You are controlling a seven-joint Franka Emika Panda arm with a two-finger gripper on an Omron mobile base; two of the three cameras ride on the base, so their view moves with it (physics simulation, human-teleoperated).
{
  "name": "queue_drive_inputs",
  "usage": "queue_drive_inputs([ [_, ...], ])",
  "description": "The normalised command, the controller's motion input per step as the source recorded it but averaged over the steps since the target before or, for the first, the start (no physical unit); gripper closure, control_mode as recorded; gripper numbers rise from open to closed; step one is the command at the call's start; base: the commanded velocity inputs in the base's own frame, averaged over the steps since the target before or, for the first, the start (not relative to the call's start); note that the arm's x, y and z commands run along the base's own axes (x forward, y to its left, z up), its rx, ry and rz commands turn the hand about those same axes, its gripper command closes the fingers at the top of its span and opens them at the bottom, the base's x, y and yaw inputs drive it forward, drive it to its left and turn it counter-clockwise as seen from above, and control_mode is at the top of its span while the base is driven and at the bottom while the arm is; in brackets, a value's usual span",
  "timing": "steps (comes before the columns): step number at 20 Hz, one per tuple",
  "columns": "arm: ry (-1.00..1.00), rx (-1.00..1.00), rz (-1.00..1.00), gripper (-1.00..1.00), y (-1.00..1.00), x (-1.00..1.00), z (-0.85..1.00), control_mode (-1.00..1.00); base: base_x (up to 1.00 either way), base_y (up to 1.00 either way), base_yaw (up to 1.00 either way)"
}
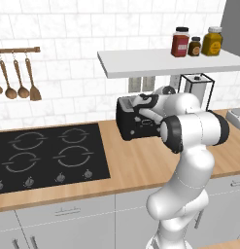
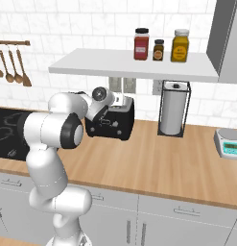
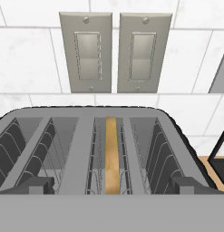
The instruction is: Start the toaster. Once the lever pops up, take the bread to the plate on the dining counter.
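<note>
The black toaster [image 1: 131,124] stands at the back of the wood worktop, under the shelf; it also shows as a dark box [image 2: 115,122] behind my arm. In the hand view I look down on the toaster's silvery slotted top [image 3: 81,149]. The bread [image 3: 111,154] stands on edge, sunk in the third slot from the left, with just its tan top edge showing. My gripper [image 3: 111,186] hovers just above the toaster top, open, with one fingertip [image 3: 36,185] at each side and nothing between them. The plate and the dining counter are out of view.
A black hob [image 1: 48,151] lies left of the toaster. The white shelf [image 1: 165,63] with three jars hangs low overhead. A paper-towel holder [image 2: 173,110] and a kitchen scale [image 2: 230,143] stand to the right. Two switch plates [image 3: 115,52] are on the tiled wall behind.
</note>
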Motion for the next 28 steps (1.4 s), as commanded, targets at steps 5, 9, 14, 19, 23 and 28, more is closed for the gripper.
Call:
queue_drive_inputs([
  [5, 0.00, 0.00, 0.00, -1.00, 0.00, 0.00, 0.00, -1.00, 0.00, 0.00, 0.00],
  [9, 0.00, 0.00, 0.00, -1.00, 0.00, 0.00, 0.00, -1.00, 0.00, 0.00, 0.00],
  [14, 0.00, 0.00, 0.00, -1.00, 0.00, 0.00, 0.00, -1.00, 0.00, 0.00, 0.00],
  [19, 0.00, 0.00, 0.00, -1.00, 0.00, 0.00, 0.00, -1.00, 0.00, 0.00, 0.00],
  [23, 0.00, 0.00, 0.00, -1.00, 0.00, 0.00, 0.00, -1.00, 0.00, 0.00, 0.00],
  [28, 0.00, 0.00, 0.00, -1.00, 0.00, 0.00, 0.00, -1.00, 0.00, 0.00, 0.00],
])
